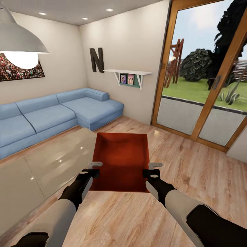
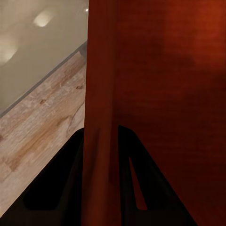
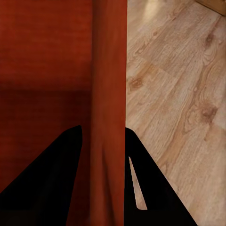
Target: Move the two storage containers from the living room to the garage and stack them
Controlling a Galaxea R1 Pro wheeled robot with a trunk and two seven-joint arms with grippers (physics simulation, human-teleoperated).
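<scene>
Both grippers pinch opposite walls of an orange-red bin [image 1: 121, 161], held over the plank floor [image 1: 192, 164] in the living room. The left gripper [image 1: 93, 168] clamps the bin's left wall, the right gripper [image 1: 153, 169] its right wall; in each wrist view the wall runs between dark fingers [image 2: 61, 188] [image 3: 155, 188]. A pale glossy table [image 1: 48, 164] sits at 9 o'clock, touching or just under the bin's edge, hard to tell. A blue sofa [image 1: 58, 113] lies at 11 o'clock, glass doors [image 1: 202, 85] at 2. A lamp [image 1: 17, 37] cuts off the upper left corner.
</scene>
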